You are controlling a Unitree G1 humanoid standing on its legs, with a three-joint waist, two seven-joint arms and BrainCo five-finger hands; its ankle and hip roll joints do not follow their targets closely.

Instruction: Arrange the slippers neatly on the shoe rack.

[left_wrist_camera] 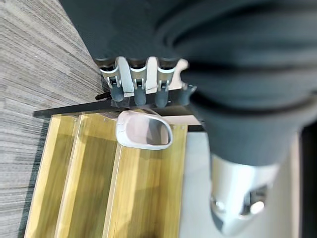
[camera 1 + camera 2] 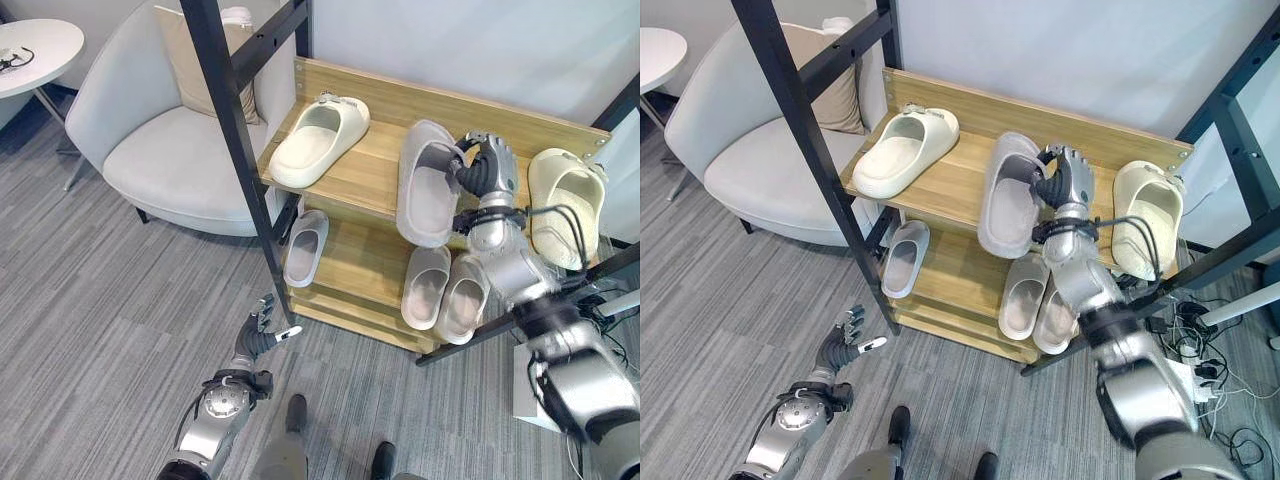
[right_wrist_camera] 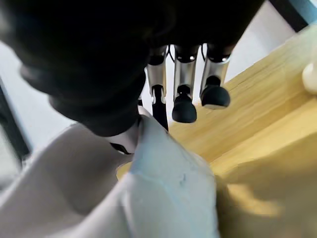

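Note:
A wooden shoe rack (image 2: 370,165) stands against the wall. My right hand (image 2: 488,165) is shut on the strap of a grey slipper (image 2: 428,185), held tilted at the middle of the top shelf; in the right wrist view this grey slipper (image 3: 163,188) lies under the fingers (image 3: 184,106). A cream slipper (image 2: 318,140) lies at the top shelf's left end, another cream slipper (image 2: 565,205) at its right end. On the lower shelf lie one grey slipper (image 2: 305,247) and a pale pair (image 2: 445,290). My left hand (image 2: 258,335) hangs open low over the floor before the rack.
A black metal frame post (image 2: 235,130) slants across the rack's left front. A grey armchair (image 2: 160,130) with a cushion stands left of the rack, and a round white table (image 2: 30,50) at far left. Cables and a power strip (image 2: 1200,370) lie on the floor at right.

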